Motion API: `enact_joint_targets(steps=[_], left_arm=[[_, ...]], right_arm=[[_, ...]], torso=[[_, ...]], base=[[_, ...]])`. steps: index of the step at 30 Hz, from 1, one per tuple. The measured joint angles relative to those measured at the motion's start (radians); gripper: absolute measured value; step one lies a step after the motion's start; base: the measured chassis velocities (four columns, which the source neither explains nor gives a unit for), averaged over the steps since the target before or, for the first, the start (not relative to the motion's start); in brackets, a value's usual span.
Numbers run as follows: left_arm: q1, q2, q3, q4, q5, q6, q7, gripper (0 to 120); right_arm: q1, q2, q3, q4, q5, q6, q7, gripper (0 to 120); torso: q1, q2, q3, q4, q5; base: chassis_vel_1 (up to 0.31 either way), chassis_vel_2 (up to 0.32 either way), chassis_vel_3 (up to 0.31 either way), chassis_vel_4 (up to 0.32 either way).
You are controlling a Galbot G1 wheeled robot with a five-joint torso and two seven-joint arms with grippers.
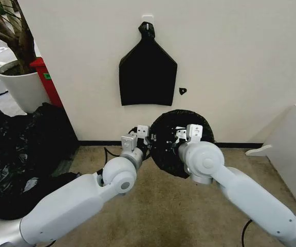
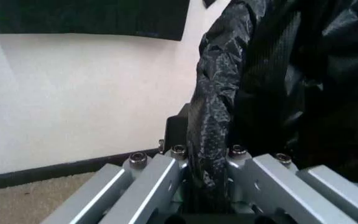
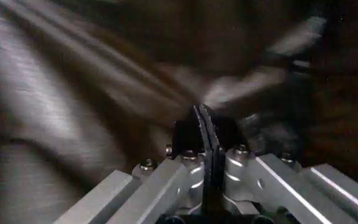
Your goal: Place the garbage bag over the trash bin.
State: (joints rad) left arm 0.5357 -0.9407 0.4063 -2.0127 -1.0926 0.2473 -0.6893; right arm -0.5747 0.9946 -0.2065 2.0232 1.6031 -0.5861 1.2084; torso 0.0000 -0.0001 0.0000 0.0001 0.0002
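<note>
The garbage bag (image 1: pixel 176 146) is glossy, wrinkly black plastic spread into a round shape low against the wall, between my two arms. My left gripper (image 1: pixel 142 137) is at its left edge. In the left wrist view the left gripper (image 2: pixel 207 156) is shut on a fold of the garbage bag (image 2: pixel 219 93). My right gripper (image 1: pixel 182 136) reaches into the bag's upper middle. Its wrist view shows the right gripper (image 3: pixel 205 122) pressed shut on thin black film, with bag plastic (image 3: pixel 73 93) all around. The trash bin is hidden.
A flat black knotted bundle (image 1: pixel 147 74) hangs on the wall above. A heap of black sheeting (image 1: pixel 19 149) lies at the left, below a white plant pot (image 1: pixel 22 87) and a red box (image 1: pixel 48 80). A white panel (image 1: pixel 292 146) stands at the right. Beige carpet (image 1: pixel 173 206) covers the floor.
</note>
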Motion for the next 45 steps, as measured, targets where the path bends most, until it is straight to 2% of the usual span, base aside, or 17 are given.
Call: enact_joint_targets(steps=[7,13,16,21,28,33,41,45], left_arm=[[0.003,-0.001,-0.006,0.01,0.005,0.0,0.004,1],[0.002,-0.008,-0.004,0.018,0.011,0.0,0.007,1],[0.002,-0.009,-0.002,0.016,0.01,0.0,0.006,1],[0.001,-0.001,-0.002,0.005,0.005,-0.002,0.004,1],[0.0,0.015,-0.006,-0.018,-0.01,-0.01,0.002,1],[0.007,0.028,-0.02,-0.041,-0.02,-0.009,0.001,1],[0.024,0.026,-0.03,-0.02,-0.003,-0.007,0.012,1],[0.028,0.028,-0.034,-0.02,-0.002,-0.007,0.015,1]], right_arm=[[0.007,-0.057,0.013,0.038,0.03,-0.008,0.011,0],[0.057,-0.07,0.022,0.129,0.106,0.011,0.025,0],[0.074,-0.059,0.012,0.123,0.087,0.014,0.006,0],[0.076,-0.006,-0.012,0.052,0.025,0.018,-0.023,0],[0.092,0.075,-0.032,-0.102,-0.02,0.02,0.005,0],[0.101,0.076,-0.032,-0.19,-0.05,0.019,0.015,0],[0.126,0.046,-0.064,-0.015,0.025,0.05,0.063,0],[0.126,0.049,-0.069,-0.017,0.018,0.048,0.059,0]], torso=[[0.0,0.0,0.0,-0.0003,-0.0002],[0.0,0.0,0.0,-0.0001,-0.0003],[0.0,0.0,0.0,-0.0002,-0.0005],[0.0,0.0,0.0,-0.0001,-0.0002],[0.0,0.0,0.0,0.0,-0.0003],[0.0,0.0,0.0,-0.0003,-0.0002],[0.0,0.0,0.0,0.0,-0.0004],[0.0,0.0,0.0,-0.0001,-0.0003]], base=[[0.0,0.0,0.0,0.0],[0.0,0.0,0.0,0.0],[0.0,0.0,0.0,0.0],[0.0,0.0,0.0,0.0],[0.0,0.0,0.0,0.0],[0.0,0.0,0.0,0.0],[0.0,0.0,0.0,0.0],[0.0,0.0,0.0,0.0]])
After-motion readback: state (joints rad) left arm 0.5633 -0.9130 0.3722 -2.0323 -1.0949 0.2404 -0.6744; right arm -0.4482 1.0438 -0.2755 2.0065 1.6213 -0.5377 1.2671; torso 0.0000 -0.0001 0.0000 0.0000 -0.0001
